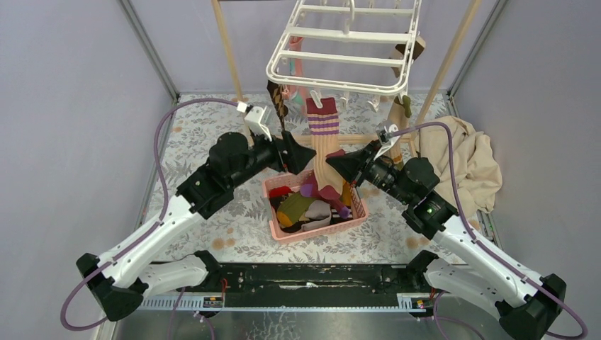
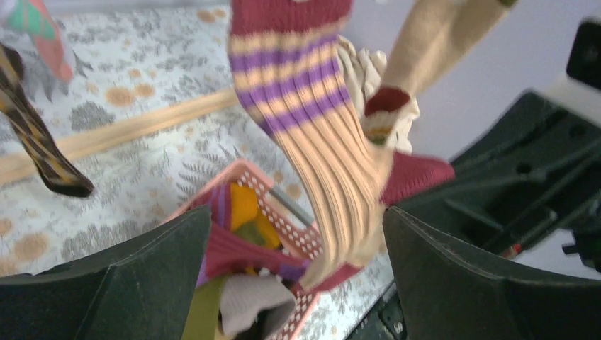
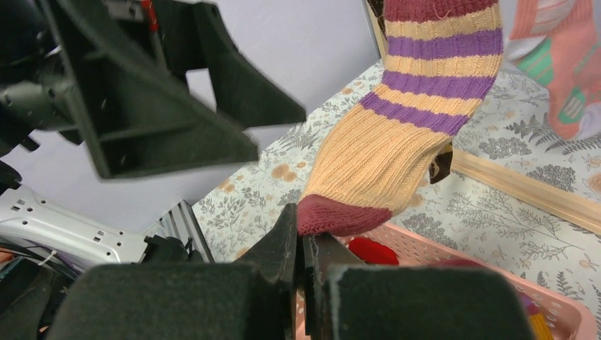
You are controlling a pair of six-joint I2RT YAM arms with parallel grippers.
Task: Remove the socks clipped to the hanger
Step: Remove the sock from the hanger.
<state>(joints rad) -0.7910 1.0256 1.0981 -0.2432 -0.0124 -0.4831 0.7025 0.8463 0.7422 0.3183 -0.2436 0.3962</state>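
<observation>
Right gripper (image 3: 305, 244) is clamping shut on the maroon heel of the tan ribbed purple-striped sock (image 3: 397, 142) hanging off the white plastic hanger (image 1: 340, 60). Left gripper (image 2: 296, 212) is gaping wide, just short of that sock.

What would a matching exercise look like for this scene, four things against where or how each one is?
Things:
1. striped sock
2. pink basket
3. beige cloth
4. left tool

Places or states:
A. open, holding nothing
B. heaped at the right side of the table
C. hanging from the hanger, heel pinched in the right tool
D. on the table, holding loose socks

Pairs: 1-C, 2-D, 3-B, 4-A
</observation>
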